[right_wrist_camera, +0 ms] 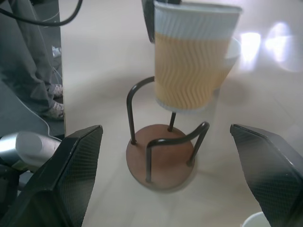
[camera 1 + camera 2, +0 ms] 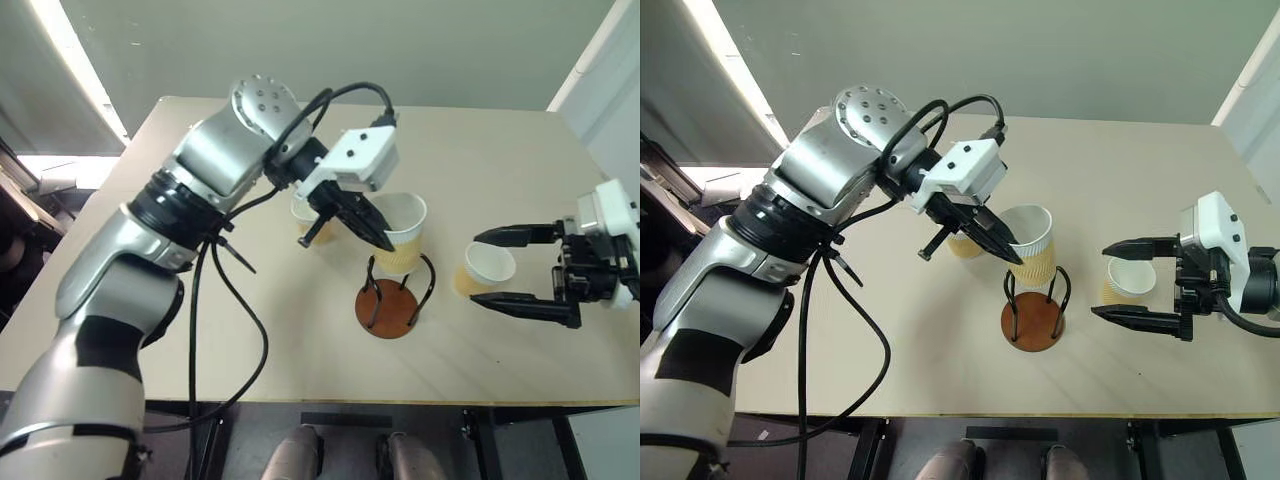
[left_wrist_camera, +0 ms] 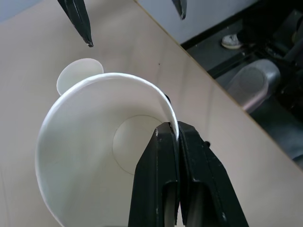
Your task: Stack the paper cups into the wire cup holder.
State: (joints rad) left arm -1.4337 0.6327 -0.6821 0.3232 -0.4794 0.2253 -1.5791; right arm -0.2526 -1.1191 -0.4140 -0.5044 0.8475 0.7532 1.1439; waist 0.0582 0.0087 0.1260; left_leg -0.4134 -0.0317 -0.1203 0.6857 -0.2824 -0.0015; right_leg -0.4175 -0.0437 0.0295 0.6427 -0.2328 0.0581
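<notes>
Surface (image 2: 500, 360): pale tan tabletop carrying all items.

Far cup (image 2: 962, 245): paper cup standing on the surface behind the left gripper, largely hidden by it; only part of its tan wall shows.

Left gripper (image 2: 385, 242): reaches in from the left, pointing down and to the right. Its two black fingers (image 3: 163, 179) are pinched together on the rim of one cup, one finger inside the wall and one outside.

Held cup (image 2: 402, 235): tan ribbed outside, white band at the rim, white inside. It hangs upright, slightly tilted, in the left gripper, above the holder. Its base sits at about the height of the wire loop tops, between them, clear of the disc; the right wrist view shows open space between cup bottom and disc.

Holder (image 2: 388, 308): round reddish-brown disc on the surface, near the middle, with thin black wire loops rising from its edge. Nothing rests on the disc.

Right cup (image 2: 488, 268): paper cup upright on the surface, to the right of the holder and apart from it, white inside showing.

Right gripper (image 2: 505, 268): at the right edge, pointing left. Its fingers stand wide apart, one on each side of the right cup without touching it.
</notes>
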